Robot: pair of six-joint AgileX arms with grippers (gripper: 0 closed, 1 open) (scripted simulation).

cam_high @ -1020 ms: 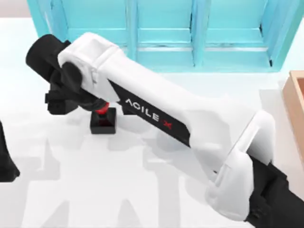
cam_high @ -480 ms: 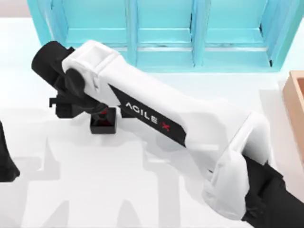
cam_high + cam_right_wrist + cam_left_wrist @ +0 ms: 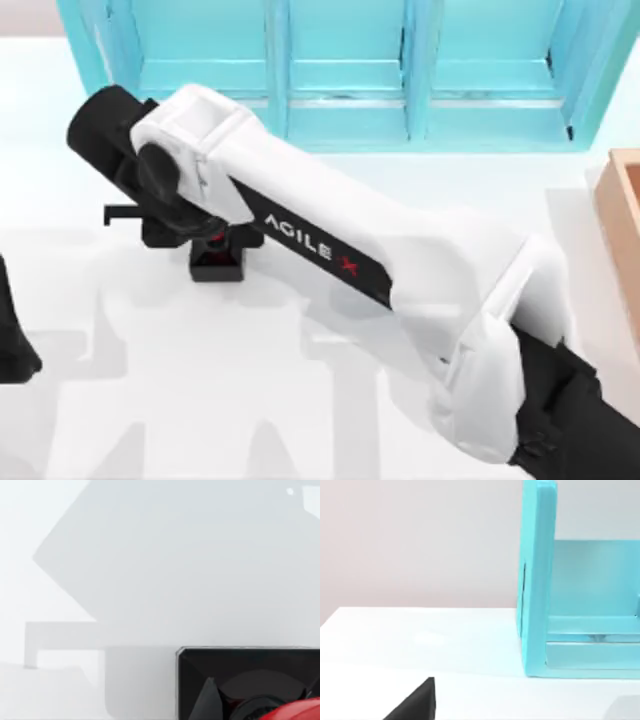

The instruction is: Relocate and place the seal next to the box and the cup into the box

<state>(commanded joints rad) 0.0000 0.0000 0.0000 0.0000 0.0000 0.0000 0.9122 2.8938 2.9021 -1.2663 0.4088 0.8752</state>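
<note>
The seal (image 3: 217, 260) is sitting on the table (image 3: 300, 400) toward the left, in front of the cabinet (image 3: 350, 70); the box (image 3: 622, 230) is sitting at the right edge.

A turquoise shelved cabinet (image 3: 400, 70) stands along the far edge of the white surface (image 3: 200, 400), its open compartments facing forward. Its side panel (image 3: 537, 580) rises upright from the surface before a plain pale wall (image 3: 420, 540).

Black-and-red seal (image 3: 217, 258), turquoise cabinet (image 3: 350, 70), tan box (image 3: 622, 210), white table (image 3: 200, 400)
</note>
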